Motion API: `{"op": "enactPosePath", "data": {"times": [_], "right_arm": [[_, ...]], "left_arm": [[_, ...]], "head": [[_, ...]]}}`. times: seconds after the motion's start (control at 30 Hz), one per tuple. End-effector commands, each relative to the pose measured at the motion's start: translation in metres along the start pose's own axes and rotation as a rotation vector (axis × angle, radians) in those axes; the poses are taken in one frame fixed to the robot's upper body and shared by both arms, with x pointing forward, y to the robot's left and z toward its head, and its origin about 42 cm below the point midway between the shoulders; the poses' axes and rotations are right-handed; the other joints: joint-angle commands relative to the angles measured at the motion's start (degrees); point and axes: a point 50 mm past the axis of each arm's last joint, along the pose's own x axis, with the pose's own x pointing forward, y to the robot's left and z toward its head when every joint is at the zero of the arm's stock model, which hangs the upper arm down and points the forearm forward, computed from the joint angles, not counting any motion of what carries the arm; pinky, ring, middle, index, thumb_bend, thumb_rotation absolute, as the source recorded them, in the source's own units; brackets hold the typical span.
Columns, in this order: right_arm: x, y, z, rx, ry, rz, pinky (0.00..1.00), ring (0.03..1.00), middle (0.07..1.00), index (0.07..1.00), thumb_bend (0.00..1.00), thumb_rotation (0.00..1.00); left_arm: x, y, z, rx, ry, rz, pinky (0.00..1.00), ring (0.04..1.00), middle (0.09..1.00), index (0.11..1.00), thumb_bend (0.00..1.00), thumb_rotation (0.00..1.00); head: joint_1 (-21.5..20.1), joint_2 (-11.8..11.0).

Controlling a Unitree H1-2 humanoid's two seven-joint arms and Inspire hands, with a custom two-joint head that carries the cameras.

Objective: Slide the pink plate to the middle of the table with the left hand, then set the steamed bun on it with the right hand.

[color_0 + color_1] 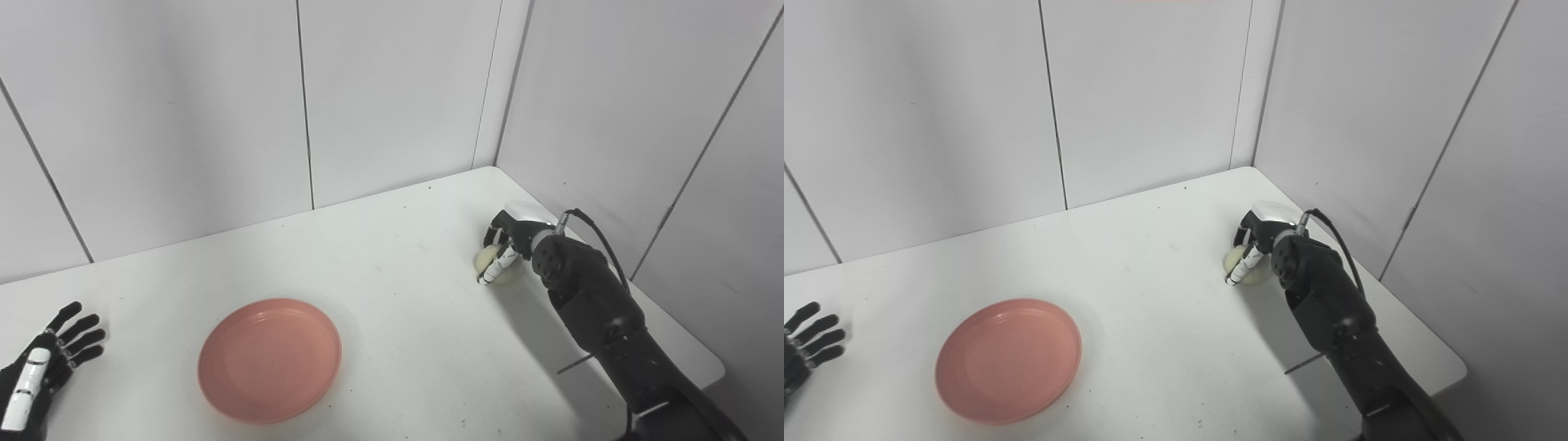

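Observation:
The pink plate [269, 359] lies flat on the white table [392, 245], left of the middle and near the front edge. The pale steamed bun [493, 259] sits on the table at the far right. My right hand [508, 242] is over the bun with its fingers curled around it; the bun still rests on the table. My left hand [46, 361] is open with fingers spread at the far left, well apart from the plate and holding nothing.
White panel walls stand close behind the table and along its right side, right next to the right hand. The table's right corner [713, 367] lies just beyond my right forearm [594, 306]. A black cable loops from the right wrist.

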Motion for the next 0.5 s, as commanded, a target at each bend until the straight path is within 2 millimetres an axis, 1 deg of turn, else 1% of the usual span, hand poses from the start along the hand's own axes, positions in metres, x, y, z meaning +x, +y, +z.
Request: {"op": "enactPosePath", "data": {"times": [0.0, 0.03, 0.07, 0.17, 0.2, 0.23, 0.27, 0.3, 0.37, 0.4, 0.43, 0.47], "right_arm": [[-0.008, -0.026, 0.001, -0.016, -0.008, -0.076, 0.34, 0.411, 0.450, 0.517, 0.53, 0.00], [-0.012, -0.030, 0.006, -0.019, -0.026, -0.090, 0.34, 0.412, 0.449, 0.516, 0.53, 0.00], [-0.016, -0.034, 0.011, -0.021, -0.044, -0.103, 0.33, 0.404, 0.426, 0.512, 0.53, 0.00], [-0.032, -0.045, 0.028, -0.021, -0.113, -0.144, 0.32, 0.407, 0.423, 0.509, 0.53, 0.00], [-0.035, -0.047, 0.032, -0.027, -0.128, -0.154, 0.33, 0.422, 0.431, 0.506, 0.53, 0.00], [-0.039, -0.050, 0.039, -0.033, -0.147, -0.167, 0.35, 0.435, 0.439, 0.504, 0.53, 0.00], [-0.044, -0.053, 0.046, -0.029, -0.171, -0.178, 0.35, 0.437, 0.444, 0.506, 0.53, 0.00], [-0.048, -0.055, 0.052, -0.026, -0.195, -0.189, 0.33, 0.414, 0.443, 0.522, 0.53, 0.00], [-0.053, -0.059, 0.063, -0.022, -0.234, -0.202, 0.33, 0.401, 0.438, 0.535, 0.52, 0.00], [-0.056, -0.061, 0.070, -0.021, -0.260, -0.209, 0.32, 0.399, 0.437, 0.537, 0.52, 0.00], [-0.058, -0.062, 0.074, -0.020, -0.277, -0.212, 0.34, 0.413, 0.444, 0.535, 0.52, 0.00], [-0.060, -0.064, 0.079, -0.025, -0.294, -0.217, 0.34, 0.420, 0.448, 0.535, 0.52, 0.00]], "left_arm": [[-0.067, -0.028, -0.077, -0.109, 0.214, 0.014, 0.80, 0.826, 0.858, 0.876, 0.57, 0.92], [-0.066, -0.030, -0.077, -0.111, 0.213, 0.014, 0.81, 0.827, 0.859, 0.877, 0.58, 0.92], [-0.065, -0.031, -0.078, -0.112, 0.210, 0.013, 0.80, 0.826, 0.858, 0.876, 0.58, 0.92], [-0.064, -0.035, -0.078, -0.109, 0.207, 0.011, 0.80, 0.826, 0.859, 0.877, 0.59, 0.92], [-0.063, -0.037, -0.078, -0.109, 0.208, 0.011, 0.80, 0.826, 0.859, 0.877, 0.59, 0.92], [-0.062, -0.038, -0.078, -0.110, 0.209, 0.011, 0.80, 0.827, 0.859, 0.877, 0.59, 0.92], [-0.061, -0.041, -0.078, -0.112, 0.208, 0.012, 0.80, 0.828, 0.862, 0.879, 0.60, 0.91], [-0.060, -0.044, -0.079, -0.115, 0.208, 0.012, 0.80, 0.829, 0.863, 0.880, 0.60, 0.91], [-0.058, -0.048, -0.078, -0.120, 0.207, 0.011, 0.80, 0.832, 0.866, 0.882, 0.61, 0.90], [-0.057, -0.051, -0.077, -0.120, 0.205, 0.009, 0.80, 0.833, 0.867, 0.882, 0.61, 0.90], [-0.056, -0.053, -0.077, -0.119, 0.204, 0.008, 0.80, 0.834, 0.869, 0.884, 0.61, 0.91], [-0.055, -0.057, -0.076, -0.120, 0.203, 0.007, 0.80, 0.834, 0.870, 0.885, 0.61, 0.91]], "head": [[0.32, -0.06], [0.61, -0.17], [0.94, -0.31], [1.82, -0.65], [3.02, -0.95], [3.02, -0.95], [4.02, -1.15], [4.96, -1.30], [5.31, -1.33], [6.85, -1.49], [6.85, -1.49], [8.26, -1.61]]}}
